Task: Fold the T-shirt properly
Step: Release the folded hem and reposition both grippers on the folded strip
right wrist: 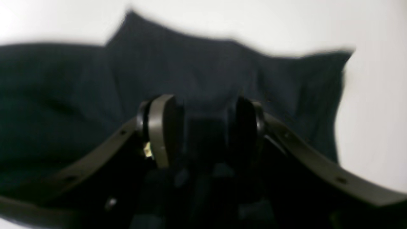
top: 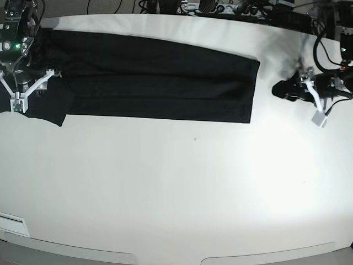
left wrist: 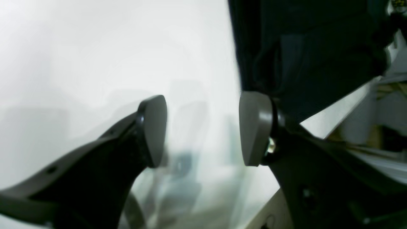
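Note:
The T-shirt [top: 154, 77] is black and lies folded into a long band across the far part of the white table [top: 165, 182]. In the base view its right edge stops a little short of my left gripper [top: 287, 88]. The left wrist view shows the left gripper [left wrist: 203, 130] open and empty, with the black cloth [left wrist: 302, 47] just beyond its right pad. My right gripper [right wrist: 203, 127] is at the band's left end. Its jaws stand apart over the dark fabric [right wrist: 197, 70], which lies under and between the fingers. This view is blurred.
Cables and equipment [top: 220, 6] line the table's far edge. The right arm's body [top: 14, 38] stands at the far left corner and the left arm's body [top: 336, 77] at the far right. Bare white tabletop fills the near half.

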